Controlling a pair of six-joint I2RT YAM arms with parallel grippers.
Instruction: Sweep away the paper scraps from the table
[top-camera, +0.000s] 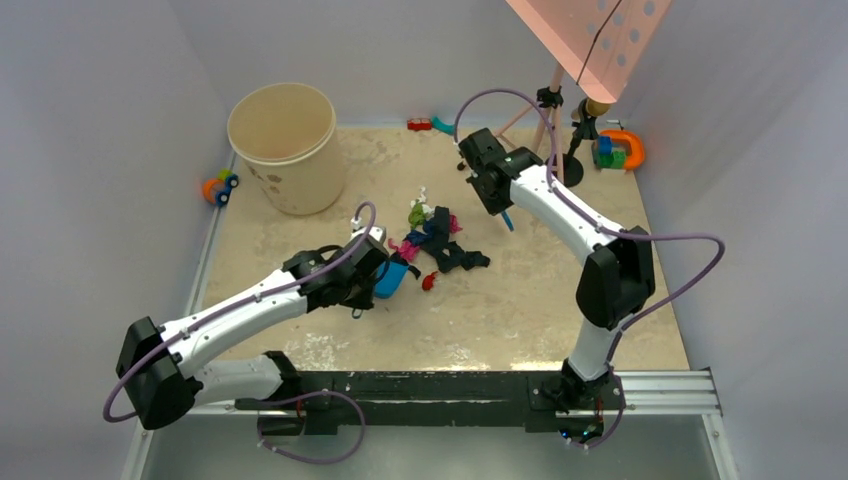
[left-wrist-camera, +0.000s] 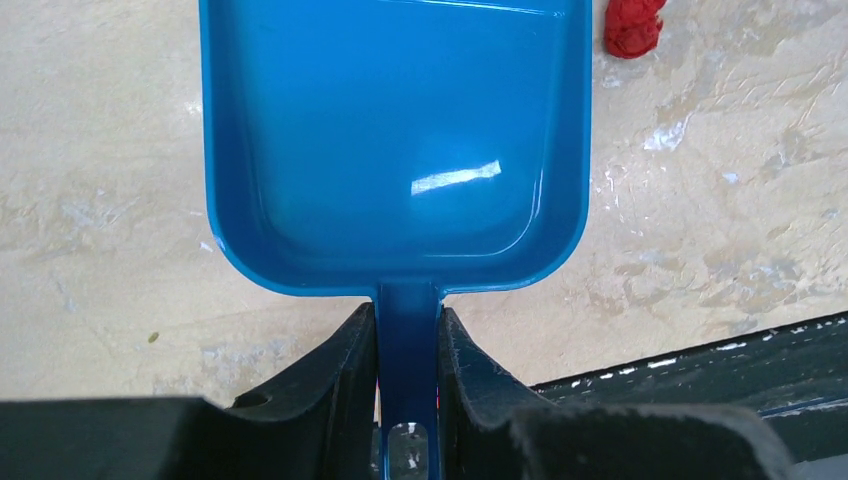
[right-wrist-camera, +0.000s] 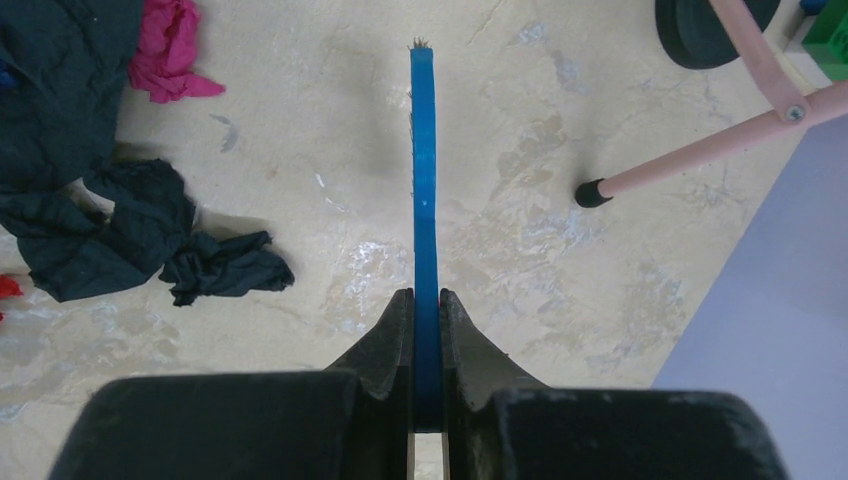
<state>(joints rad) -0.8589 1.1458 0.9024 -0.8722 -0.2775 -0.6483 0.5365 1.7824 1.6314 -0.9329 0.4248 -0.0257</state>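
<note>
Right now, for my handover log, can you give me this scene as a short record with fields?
left gripper: shut on the handle of the blue dustpan
right gripper: shut on the blue brush, seen edge-on
pan contents: no scraps inside in the left wrist view
paper scraps: piled on the table between the two grippers
red scrap: lying apart, beside the pan's open end
cream bin: upright, far left
task state: scraps not yet swept

Blue dustpan (left-wrist-camera: 395, 150), handle between fingers of left end effector (left-wrist-camera: 407, 315), over beige table (left-wrist-camera: 100, 150), red paper scrap (left-wrist-camera: 632, 25) near its right rim.
</note>
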